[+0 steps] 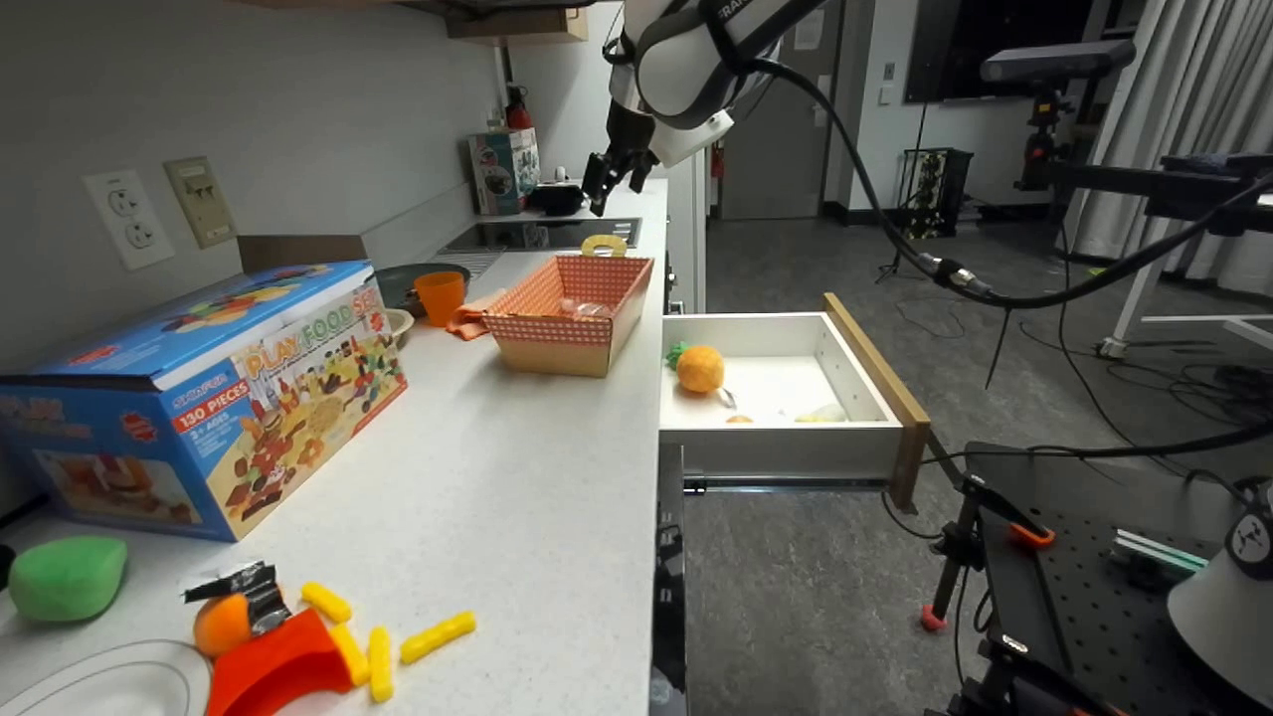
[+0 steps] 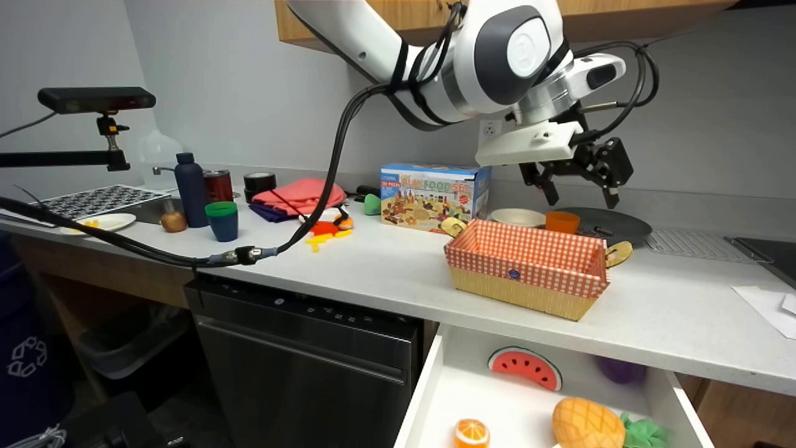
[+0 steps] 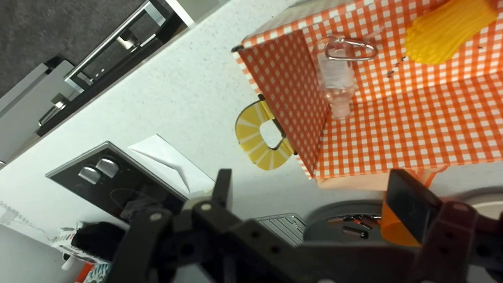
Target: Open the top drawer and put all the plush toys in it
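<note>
Plate [image 2: 118,220]: white, at the far left of the counter [image 2: 385,267] in an exterior view, yellow bits [image 2: 92,224] on it.
Bottle [image 2: 191,191]: dark blue, upright, just beside a round brown object [image 2: 173,222].
Cup [image 2: 222,225]: dark blue below, green on top, near the bottle.
Cloth [image 2: 303,195]: pink, crumpled.
Toy pieces [image 2: 326,228]: red and yellow, in a loose cluster.
Green toy [image 2: 372,205]: rounded, on the counter just beside the box [image 2: 429,196]; whether it is plush, I cannot tell.
Box: blue, printed "Play Food Set".
Basket [image 2: 528,289]: orange-and-white check, yellow handles, on the counter above the drawer [image 2: 448,392]; the wrist view shows a clear bottle [image 3: 338,74] and something yellow [image 3: 448,33] inside.
Drawer: pulled out below the counter, white inside. It holds, left to right, an orange slice [image 2: 471,433], a watermelon slice [image 2: 527,368], a pineapple [image 2: 587,423], and a purple toy [image 2: 622,371] partly hidden by the counter.
Claw [image 2: 581,198]: in the air above the counter, its fingers [image 3: 410,202] spread wide apart.
Pan [image 2: 625,225]: dark and flat, behind the basket; an orange cup [image 2: 563,221] stands at its edge, on it or beside it I cannot tell.
Stove [image 2: 777,258]: black, at the far right.
</note>
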You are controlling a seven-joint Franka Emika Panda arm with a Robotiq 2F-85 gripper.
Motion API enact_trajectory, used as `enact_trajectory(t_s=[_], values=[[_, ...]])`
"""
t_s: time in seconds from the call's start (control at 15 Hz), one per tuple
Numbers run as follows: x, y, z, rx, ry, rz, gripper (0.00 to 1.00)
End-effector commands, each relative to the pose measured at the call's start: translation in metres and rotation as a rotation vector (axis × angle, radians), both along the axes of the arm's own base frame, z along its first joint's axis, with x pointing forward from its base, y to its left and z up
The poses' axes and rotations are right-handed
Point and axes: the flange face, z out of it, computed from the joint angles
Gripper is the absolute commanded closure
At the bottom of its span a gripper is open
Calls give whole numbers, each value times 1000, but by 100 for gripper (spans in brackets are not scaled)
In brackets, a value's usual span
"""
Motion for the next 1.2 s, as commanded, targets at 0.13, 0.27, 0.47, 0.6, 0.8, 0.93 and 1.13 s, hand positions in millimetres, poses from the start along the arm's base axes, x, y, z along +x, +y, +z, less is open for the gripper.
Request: enact_trajectory(t_s=[0.13,0.27,0.47,0.6,0.8,0.93,1.13], values=[[-41,-45,-19,-36,127,-70,0],[-64,-65,-35,-47,202,-104,0],[-103,-85,-70,-23,327,-140,0],[-123,-89,-96,31,414,-145,0],[-150,-91,-132,88,557,-169,0],[-158,-93,-144,80,605,-241,0],[-156,-93,-149,91,593,-223,0]])
